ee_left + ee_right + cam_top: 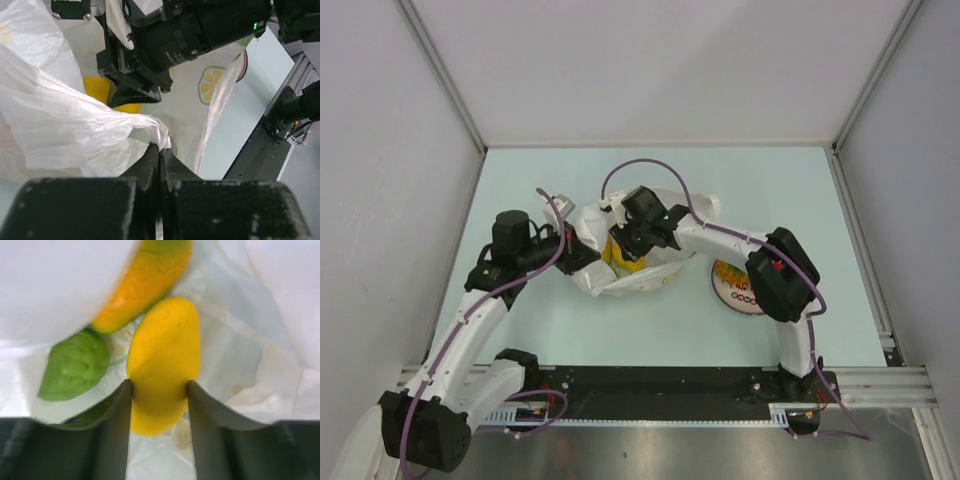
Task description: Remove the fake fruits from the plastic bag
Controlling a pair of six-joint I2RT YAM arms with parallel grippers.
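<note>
The white plastic bag (620,285) lies at the table's middle, its mouth held open. My left gripper (582,252) is shut on the bag's left rim; in the left wrist view the bag (60,125) is bunched between the closed tips of the left gripper (160,150). My right gripper (625,250) reaches inside the bag. In the right wrist view the right gripper (160,387) is closing on a smooth yellow lemon (162,355). A yellow-orange mango (140,285) lies just beyond it, and a green lumpy fruit (75,365) lies to the left. The other fruits are hidden.
A round white plate (735,285) with coloured marks lies right of the bag, partly under the right arm. The right arm's wrist (190,35) fills the bag mouth in the left wrist view. Grey walls enclose the table on three sides.
</note>
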